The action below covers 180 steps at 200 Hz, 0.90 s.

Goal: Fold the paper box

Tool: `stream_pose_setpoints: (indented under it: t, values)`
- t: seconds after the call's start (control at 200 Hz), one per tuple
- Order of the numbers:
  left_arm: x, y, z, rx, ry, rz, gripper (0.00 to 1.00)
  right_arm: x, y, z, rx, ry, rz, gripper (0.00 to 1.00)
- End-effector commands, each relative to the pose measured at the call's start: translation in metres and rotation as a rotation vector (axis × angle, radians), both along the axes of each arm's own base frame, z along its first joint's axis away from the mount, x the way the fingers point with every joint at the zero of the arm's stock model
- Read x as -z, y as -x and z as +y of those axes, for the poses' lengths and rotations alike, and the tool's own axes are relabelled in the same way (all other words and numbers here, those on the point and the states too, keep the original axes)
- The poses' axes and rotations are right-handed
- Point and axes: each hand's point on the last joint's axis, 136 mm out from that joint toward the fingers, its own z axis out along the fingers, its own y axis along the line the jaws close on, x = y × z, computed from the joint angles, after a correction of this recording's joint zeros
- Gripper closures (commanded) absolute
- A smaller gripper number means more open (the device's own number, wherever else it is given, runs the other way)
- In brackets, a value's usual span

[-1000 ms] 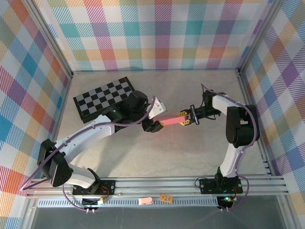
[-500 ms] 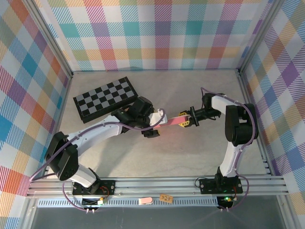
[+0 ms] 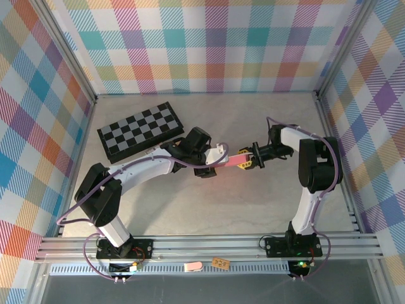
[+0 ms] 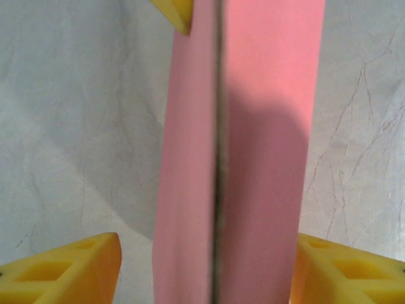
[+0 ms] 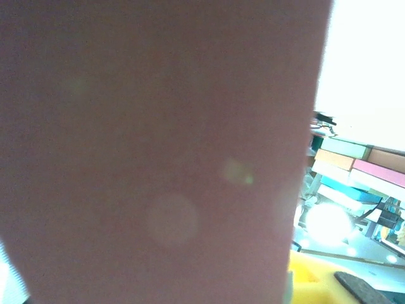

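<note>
in the top view the paper box (image 3: 231,161) is seen as a narrow pink strip near the middle of the surface (image 3: 253,209), stretched between the two arms and partly covered at each end by them. at its right end the right fingers (image 3: 245,162) appear pinched on it, though the contact itself is too small to be made out there. in the left wrist view the box runs up the middle with a dark seam along it, its top and bottom cut off by the frame, and a shadow is cast on the surface beneath. the left fingers (image 4: 63,272) are spread to either side of it: a gap is left at one yellow tip, while the other tip meets the box edge. the right wrist view is largely blocked by blurred pink card, with a yellow finger (image 5: 307,282) at the lower edge. a checkered board (image 3: 139,130) lies well apart, at the far left.
</note>
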Motion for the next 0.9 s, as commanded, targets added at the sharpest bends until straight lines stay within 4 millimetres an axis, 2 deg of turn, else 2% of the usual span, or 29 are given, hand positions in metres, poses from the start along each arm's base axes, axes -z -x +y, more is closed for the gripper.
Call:
stream_pose_setpoints:
  t: [0.0, 0.2, 0.405, 0.525, 0.56, 0.7, 0.895]
  values:
    - [-0.007, 0.005, -0.004, 0.022, 0.018, 0.042, 0.41, 0.007, -0.002, -0.001, 0.011, -0.002, 0.028, 0.63]
    - [-0.003, 0.021, -0.002, 0.044, -0.001, 0.139, 0.5, 0.007, -0.012, -0.003, 0.009, 0.013, -0.001, 0.35]
    - [-0.002, 0.032, 0.006, 0.041, -0.045, 0.22, 0.52, -0.007, -0.021, -0.013, -0.006, 0.062, -0.079, 0.2]
    - [0.001, 0.033, 0.009, 0.02, -0.057, 0.254, 0.55, -0.014, -0.023, -0.018, -0.018, 0.102, -0.123, 0.19]
    - [0.002, 0.033, 0.009, 0.016, -0.056, 0.258, 0.55, -0.012, -0.023, -0.019, -0.021, 0.116, -0.127, 0.24]
    - [0.001, 0.034, 0.004, 0.002, -0.028, 0.282, 0.55, 0.01, -0.027, -0.017, -0.028, 0.148, -0.114, 0.32]
    - [-0.007, 0.034, 0.0, -0.049, 0.034, 0.303, 0.52, 0.037, -0.028, -0.011, -0.06, 0.213, -0.133, 0.36]
